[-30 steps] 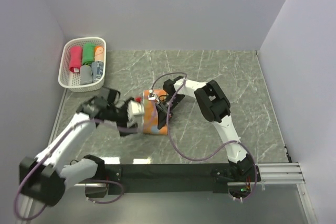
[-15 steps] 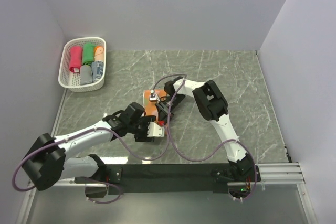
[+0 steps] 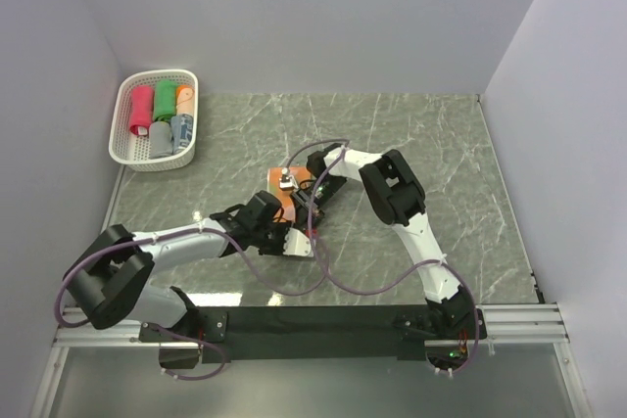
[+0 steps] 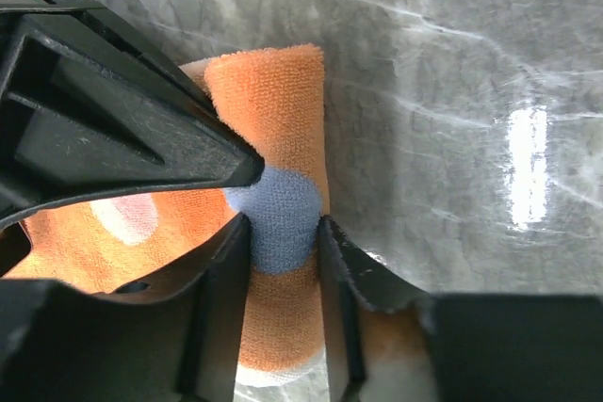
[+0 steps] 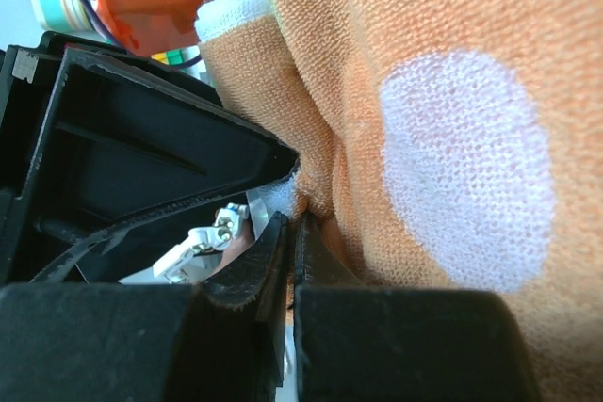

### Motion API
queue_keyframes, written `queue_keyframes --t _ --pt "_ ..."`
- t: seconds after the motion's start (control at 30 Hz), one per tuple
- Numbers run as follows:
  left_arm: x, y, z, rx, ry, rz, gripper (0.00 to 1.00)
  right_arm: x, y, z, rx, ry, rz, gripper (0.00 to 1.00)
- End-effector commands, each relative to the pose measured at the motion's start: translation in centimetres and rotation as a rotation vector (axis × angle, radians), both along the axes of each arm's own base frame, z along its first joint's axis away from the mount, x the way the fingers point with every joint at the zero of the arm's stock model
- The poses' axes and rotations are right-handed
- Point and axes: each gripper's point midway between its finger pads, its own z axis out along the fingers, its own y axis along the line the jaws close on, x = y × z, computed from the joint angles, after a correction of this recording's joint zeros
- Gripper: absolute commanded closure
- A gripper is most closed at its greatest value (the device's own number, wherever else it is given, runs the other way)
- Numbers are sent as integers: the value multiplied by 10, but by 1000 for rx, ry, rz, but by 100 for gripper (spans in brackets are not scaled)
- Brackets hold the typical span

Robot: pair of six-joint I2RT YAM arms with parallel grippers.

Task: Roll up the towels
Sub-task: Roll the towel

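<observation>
Well apart from the white basket [image 3: 120, 129], off to its near right, the orange towel [image 3: 281, 201] lies partly rolled on the marble table [image 3: 441, 144], mostly hidden under both wrists and a purple cable [image 3: 343, 286]. The left gripper [image 4: 283, 233] clamps the roll at its grey-blue spot, while the right gripper [image 5: 294, 237], crowded against it, pinches a fold of the same cloth. Inside the basket sit rolled towels [image 3: 165, 101].

Bare table [image 3: 460, 173] lay open right of the arms. Mid-table crowded: left gripper [image 3: 292, 240] and right gripper [image 3: 300, 205] both at the orange towel [image 3: 279, 188], purple cables [image 3: 370, 293] looping around. Basket [image 3: 120, 134] sat far-left, well apart.
</observation>
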Motion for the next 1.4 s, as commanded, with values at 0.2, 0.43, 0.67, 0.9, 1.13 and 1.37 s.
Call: queue_keyframes --t 0.2,0.43,0.67,0.9,1.13,1.37 --pt "-34 18 -27 146 225 -12 84 23 -19 -13 -66 -242 -1 69" --pt "-55 27 -30 200 361 -6 99 110 -52 58 -122 -599 -276 49" --pt "-35 33 -27 207 500 114 99 202 -117 159 -192 -1076 -578 36" --pt "0 35 -27 211 718 220 99 220 -176 255 -323 -1502 -793 16" --pt "32 31 -33 208 961 311 99 149 -169 252 -200 -1445 -528 6" --pt "51 33 -43 207 1102 360 100 41 -110 197 -49 -1521 -189 5"
